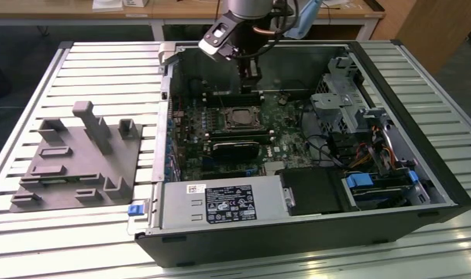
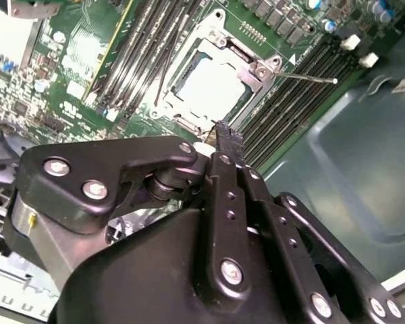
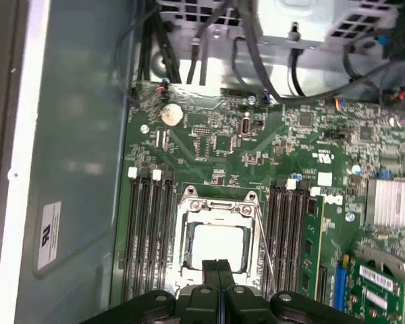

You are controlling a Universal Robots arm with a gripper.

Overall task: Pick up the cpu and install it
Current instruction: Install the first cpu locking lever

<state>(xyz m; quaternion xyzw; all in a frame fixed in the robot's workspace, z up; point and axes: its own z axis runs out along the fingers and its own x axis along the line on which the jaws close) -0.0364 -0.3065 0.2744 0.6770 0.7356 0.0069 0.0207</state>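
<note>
Cpu (image 3: 219,246) sits flat in socket (image 3: 219,202) on motherboard, inside case. Gripper (image 3: 219,266) just above, jaws closed together, empty. Chip light, stiff, fragile; grip opposite edges only.

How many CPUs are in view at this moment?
1. The cpu sits in the motherboard socket, just ahead of the gripper in both wrist views. Another could be hidden on the grey fixture plate.

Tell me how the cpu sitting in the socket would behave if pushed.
The cpu is a thin flat square, so it is probably stiff and light. It lies recessed within the socket frame, so a sideways push likely won't slide it. Its smooth metal top looks slippery and hard to pinch.
</note>
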